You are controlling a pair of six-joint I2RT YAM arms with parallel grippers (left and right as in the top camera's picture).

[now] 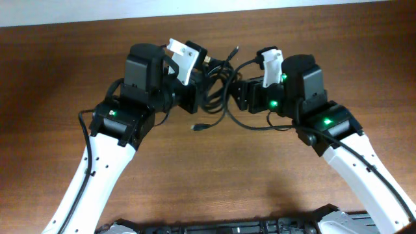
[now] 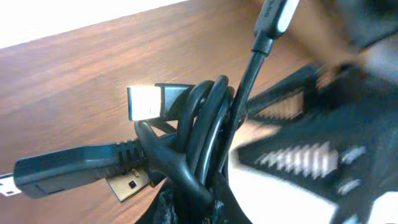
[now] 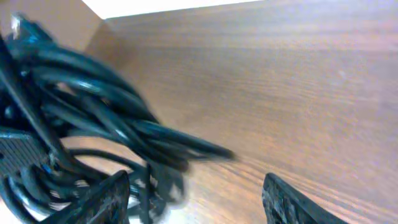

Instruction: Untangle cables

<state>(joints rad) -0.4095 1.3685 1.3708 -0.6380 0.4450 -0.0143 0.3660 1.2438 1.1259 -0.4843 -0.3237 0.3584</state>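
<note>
Both arms reach inward, wrists facing each other. The left gripper (image 1: 193,91) pinches the cables (image 1: 218,77); the right gripper (image 3: 196,194) has its fingers spread.

a brown wood-grain table (image 1: 52,78) is seen pretty much everywhere, and a pale strip (image 1: 65,10) is lit up bright past its far edge.

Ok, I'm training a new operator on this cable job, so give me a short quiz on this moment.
1. True or false: the right jaws stand open with nothing between them.
2. Which jaws clamp the cables? A left, B right, C neither.
3. Fill in: the table under the cables is brown ___.
Key: 1 true; 2 A; 3 wood.
</note>
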